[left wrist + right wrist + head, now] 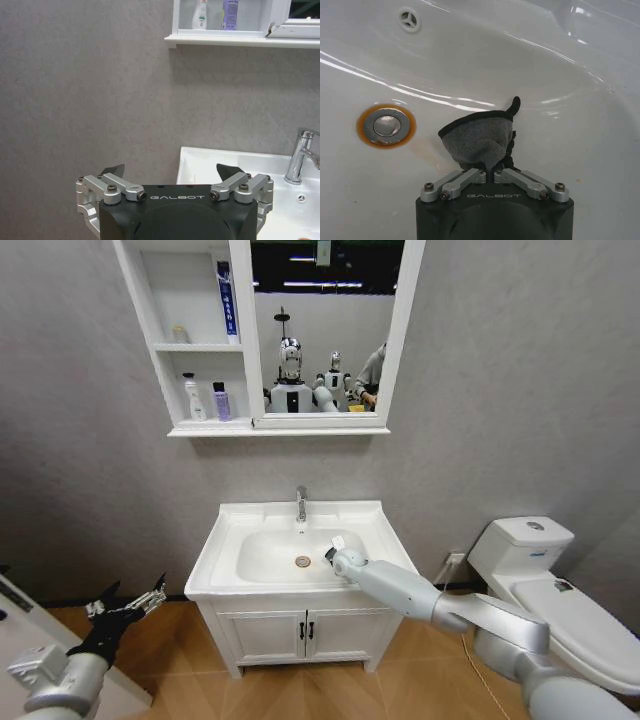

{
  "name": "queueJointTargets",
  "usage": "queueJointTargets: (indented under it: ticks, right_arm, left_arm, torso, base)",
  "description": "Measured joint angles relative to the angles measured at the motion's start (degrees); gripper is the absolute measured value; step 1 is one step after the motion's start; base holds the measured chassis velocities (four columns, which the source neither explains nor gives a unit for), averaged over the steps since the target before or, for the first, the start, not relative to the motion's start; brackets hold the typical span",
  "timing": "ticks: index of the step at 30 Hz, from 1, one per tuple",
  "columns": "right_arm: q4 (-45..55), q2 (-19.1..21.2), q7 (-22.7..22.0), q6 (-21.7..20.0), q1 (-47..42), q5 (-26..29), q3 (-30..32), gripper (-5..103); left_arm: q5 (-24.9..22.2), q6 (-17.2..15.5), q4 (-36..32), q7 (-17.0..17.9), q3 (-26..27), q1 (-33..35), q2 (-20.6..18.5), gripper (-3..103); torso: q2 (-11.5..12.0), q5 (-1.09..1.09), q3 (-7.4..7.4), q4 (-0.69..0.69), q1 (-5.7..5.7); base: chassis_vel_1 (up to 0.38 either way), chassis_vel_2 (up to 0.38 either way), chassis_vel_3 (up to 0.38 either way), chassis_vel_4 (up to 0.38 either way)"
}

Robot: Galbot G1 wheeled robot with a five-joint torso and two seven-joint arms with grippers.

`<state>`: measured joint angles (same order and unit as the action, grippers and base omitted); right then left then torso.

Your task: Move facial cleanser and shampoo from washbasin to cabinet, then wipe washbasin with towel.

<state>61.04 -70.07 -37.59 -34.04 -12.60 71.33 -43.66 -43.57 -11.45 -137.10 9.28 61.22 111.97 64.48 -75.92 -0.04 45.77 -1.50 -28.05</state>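
A white toilet (545,575) stands at about 4 o'clock in the head view, against a grey wall (90,470). A low white cupboard (300,632) with two doors and black handles sits at 6 o'clock on a wooden floor (200,680). At the 8 o'clock edge lies a white panel (30,625), slanted

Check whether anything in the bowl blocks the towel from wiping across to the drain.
Nothing visible does. The right gripper, shut on the towel, holds it inside the washbasin bowl; only bare ceramic lies between it and the drain.
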Motion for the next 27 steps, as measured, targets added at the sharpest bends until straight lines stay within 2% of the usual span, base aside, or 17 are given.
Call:
queueJointTargets:
  ticks: [2, 5, 10, 16, 27]
  right_arm:
    - [-2.07, -2.08, 0.61, 0.34, -0.26, -0.32, 0.47, 2]
    - [-3.08, -3.03, 1.36, 0.66, -0.28, -0.59, 0.47, 2]
    - [-7.29, -6.51, 3.85, 3.49, -0.74, -2.11, 1.75, 2]
    - [-10.8, -9.5, 7.46, 5.41, -0.94, -3.86, 3.22, 2]
    - [-16.0, -14.94, 11.53, 8.03, -0.97, -4.49, 4.65, 2]
  left_arm:
    - [0.0, 0.0, 0.0, 0.0, 0.0, 0.0, 0.0, 100]
    - [0.0, 0.0, 0.0, 0.0, 0.0, 0.0, 0.0, 100]
    - [0.0, 0.0, 0.0, 0.0, 0.0, 0.0, 0.0, 100]
    - [0.0, 0.0, 0.0, 0.0, 0.0, 0.0, 0.0, 100]
    - [0.0, 0.0, 0.0, 0.0, 0.0, 0.0, 0.0, 100]
  torso:
    - [0.0, 0.0, 0.0, 0.01, 0.0]
    - [0.0, 0.0, 0.0, 0.0, 0.0]
    - [0.0, 0.01, 0.0, 0.0, 0.0]
    - [0.0, 0.01, 0.01, 0.0, -0.01]
    - [0.0, 0.01, 0.01, 0.0, -0.01]
  base:
    - [0.0, 0.0, 0.0, 0.0]
    - [0.0, 0.0, 0.0, 0.0]
    - [0.0, 0.0, 0.0, 0.0]
    - [0.0, 0.0, 0.0, 0.0]
    - [0.0, 0.0, 0.0, 0.0]
